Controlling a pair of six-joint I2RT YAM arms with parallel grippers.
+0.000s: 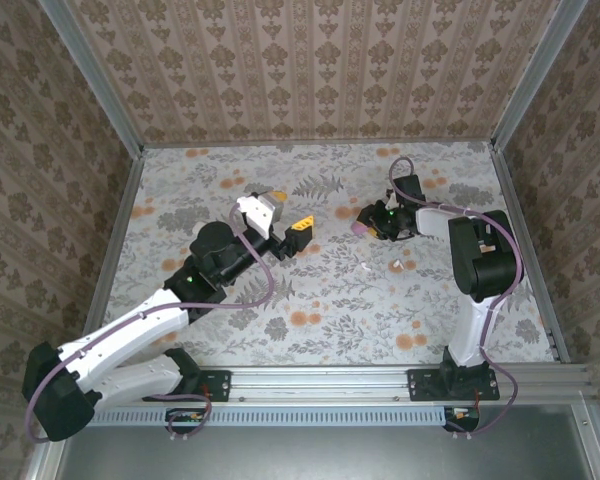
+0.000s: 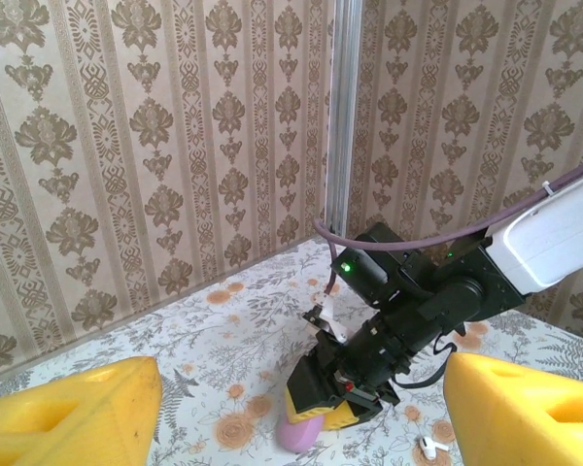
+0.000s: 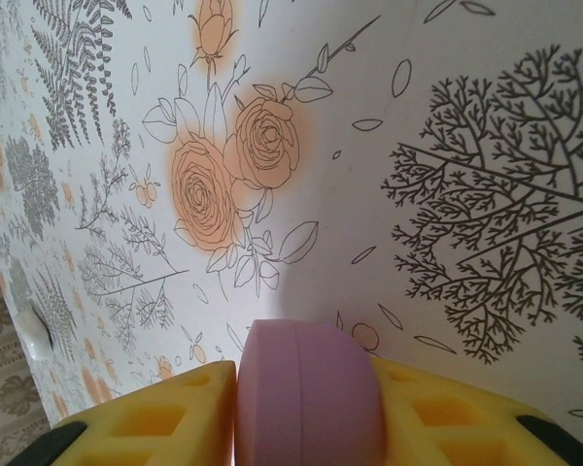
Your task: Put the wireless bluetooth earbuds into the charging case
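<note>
Damask wallpaper (image 1: 310, 60) on three sides; floral-printed counter (image 1: 320, 305) below.

Step in hand: securing the case, ahead of any earbud pick-up.
- Right pincer (image 2: 332, 406): low at the counter, yellow fingers pressed against both sides of the lilac charging case (image 3: 306, 393), so it is grasping it. The case rests on the counter or just above it; I cannot tell which.
- A seam runs along the case body. The lid looks shut, though the far face is hidden.
- Left pincer (image 1: 288, 215): released, fingers spread wide and holding nothing. It hovers well left of the case and faces it.
- White earbud (image 1: 393, 264) lies loose on the counter just near-side of the right pincer. Second earbud (image 1: 370, 268) lies beside it, apart from the case. Neither is seated.

Progress, judged: early, with no bud in.

Next move calls for:
- The lid opened and the case held steady with its sockets facing up.
- The free left pincer then brought across to one bud. The buds are tiny and glossy, so slip is likely and a fine, centred pinch is needed.

Writing and brands: none readable on the case, arms or fingers. Green indicator lights on the arm links are the only markings.
</note>
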